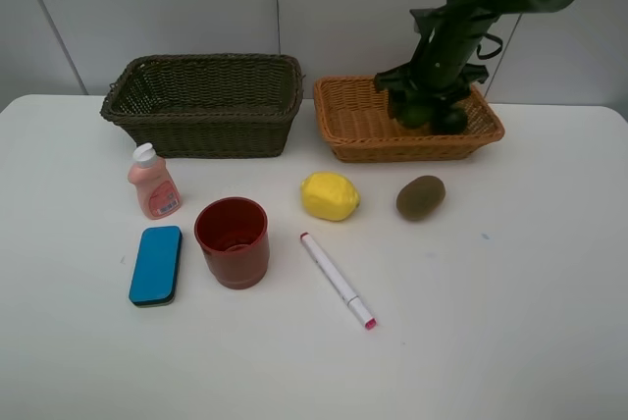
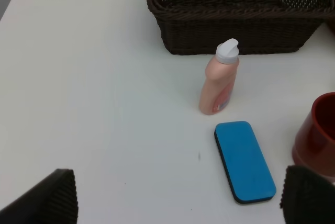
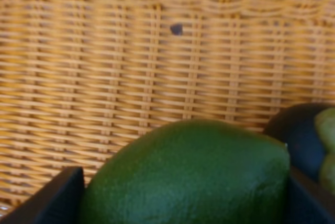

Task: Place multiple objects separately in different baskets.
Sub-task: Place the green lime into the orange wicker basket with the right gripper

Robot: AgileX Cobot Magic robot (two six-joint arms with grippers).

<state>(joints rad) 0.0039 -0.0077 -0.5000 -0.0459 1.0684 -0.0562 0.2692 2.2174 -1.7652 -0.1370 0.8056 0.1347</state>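
In the upper right of the high view, the right tool (image 1: 424,114) sits inside the light orange-tan basket (image 1: 355,124). Its jaws are partly spread and clamped on the green lime (image 3: 193,177), just beside the dark green mangosteen (image 3: 296,135). The left tool (image 2: 178,198) gapes wide and empty over the desk (image 2: 104,103), near the blue eraser (image 2: 245,161).

A white table (image 1: 510,341) carries a dark olive basket (image 1: 201,131) and an orange-tan basket (image 1: 392,150) by its far edge, and nearer the middle a pink bottle (image 1: 154,184), blue eraser (image 1: 156,263), red cup (image 1: 233,241), lemon (image 1: 329,195), kiwi (image 1: 420,197) and marker (image 1: 337,280).
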